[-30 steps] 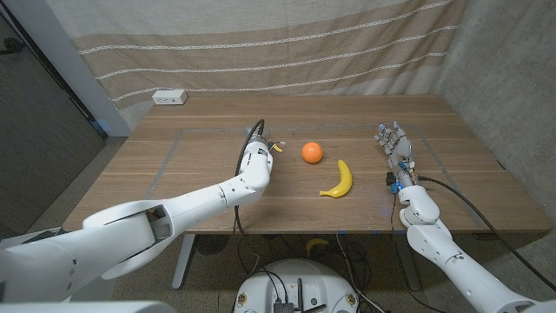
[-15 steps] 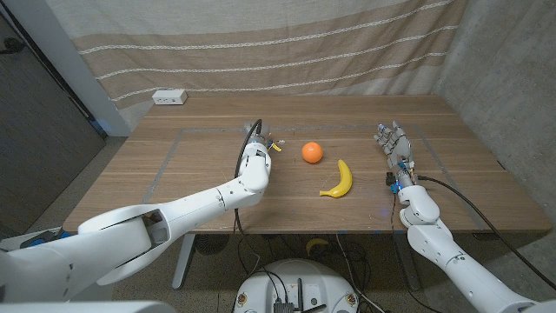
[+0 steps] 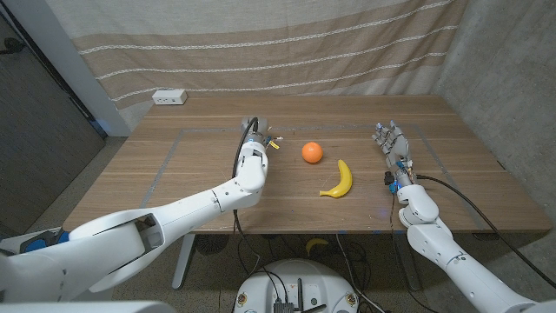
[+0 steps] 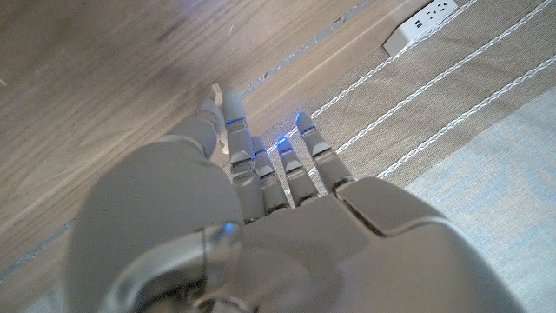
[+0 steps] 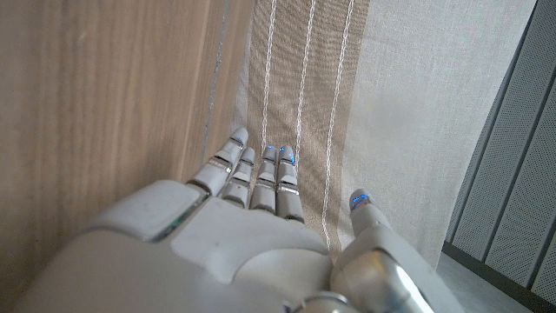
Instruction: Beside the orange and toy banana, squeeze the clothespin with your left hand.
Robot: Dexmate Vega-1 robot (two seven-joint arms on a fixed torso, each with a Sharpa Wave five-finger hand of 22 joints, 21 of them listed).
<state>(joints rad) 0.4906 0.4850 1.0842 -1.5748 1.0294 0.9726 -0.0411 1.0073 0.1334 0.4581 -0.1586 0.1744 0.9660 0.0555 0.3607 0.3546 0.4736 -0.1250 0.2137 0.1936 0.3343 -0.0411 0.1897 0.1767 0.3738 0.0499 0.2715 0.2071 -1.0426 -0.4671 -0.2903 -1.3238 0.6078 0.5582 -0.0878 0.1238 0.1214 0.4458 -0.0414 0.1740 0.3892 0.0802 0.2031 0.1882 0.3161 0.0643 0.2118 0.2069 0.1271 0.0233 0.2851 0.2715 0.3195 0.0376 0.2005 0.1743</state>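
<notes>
My left hand (image 3: 254, 139) has edged farther up the worktop (image 3: 174, 174) | fingers pinch the clothespin (image 3: 274, 143), just left of the orange (image 3: 313, 152) | toy banana (image 3: 338, 179) near | my right hand (image 3: 393, 148) apart, fingers spread, holding nothing.

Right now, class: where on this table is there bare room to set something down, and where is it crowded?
Free: the wood between the power strip and left hand; the strip between banana and right hand. Crowded: the middle, where left hand, clothespin, orange and banana cluster.
</notes>
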